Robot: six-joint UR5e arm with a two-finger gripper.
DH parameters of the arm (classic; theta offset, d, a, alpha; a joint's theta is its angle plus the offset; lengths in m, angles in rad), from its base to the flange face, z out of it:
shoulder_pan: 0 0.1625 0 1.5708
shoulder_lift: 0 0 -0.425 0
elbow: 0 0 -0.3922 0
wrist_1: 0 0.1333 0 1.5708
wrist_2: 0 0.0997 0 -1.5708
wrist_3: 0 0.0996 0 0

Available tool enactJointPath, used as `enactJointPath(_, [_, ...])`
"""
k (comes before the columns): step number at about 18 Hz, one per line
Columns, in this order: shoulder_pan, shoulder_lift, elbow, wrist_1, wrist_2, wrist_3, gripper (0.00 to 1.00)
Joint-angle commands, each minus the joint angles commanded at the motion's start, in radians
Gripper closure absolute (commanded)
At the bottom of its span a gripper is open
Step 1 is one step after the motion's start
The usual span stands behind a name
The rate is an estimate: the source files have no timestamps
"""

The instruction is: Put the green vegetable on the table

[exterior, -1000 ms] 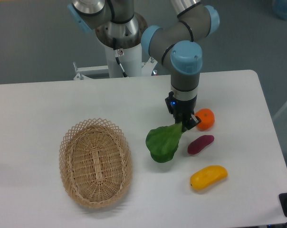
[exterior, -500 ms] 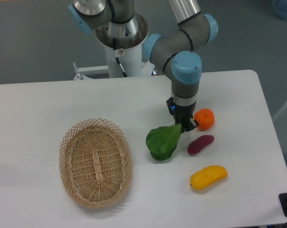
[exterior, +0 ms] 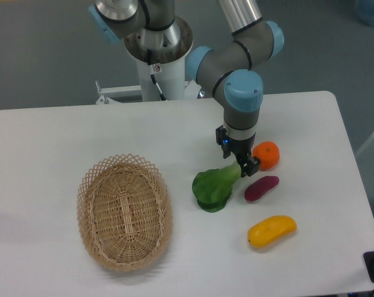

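On table [exterior: 63,130], one green vegetable [exterior: 213,189], one gripper [exterior: 244,166]

Arm bent downward, tool [exterior: 243,166] vertical, fingers open low above tabletop.

My end effector [exterior: 243,166] is boxed in on its right: the orange fruit [exterior: 267,154] sits just beside it, the purple oblong piece [exterior: 261,187] lies just below, and the yellow oblong piece [exterior: 272,230] lies nearer the front edge. The green vegetable [exterior: 214,188] lies to its left. I note bare tabletop [exterior: 63,136] between vegetable and wicker basket [exterior: 124,211], and behind toward the arm's base.
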Motion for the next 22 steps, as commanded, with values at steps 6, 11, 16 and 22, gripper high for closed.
enactJointPath(6, [-0.005,0.023,0.168,-0.216,-0.006,-0.029,0.00])
enactJointPath(11, [0.008,0.029,0.293,-0.391,-0.029,-0.029,0.00])
enactJointPath(16, [0.069,0.081,0.342,-0.477,-0.032,-0.017,0.00])
enactJointPath(22, [0.147,0.084,0.413,-0.621,-0.064,0.109,0.00])
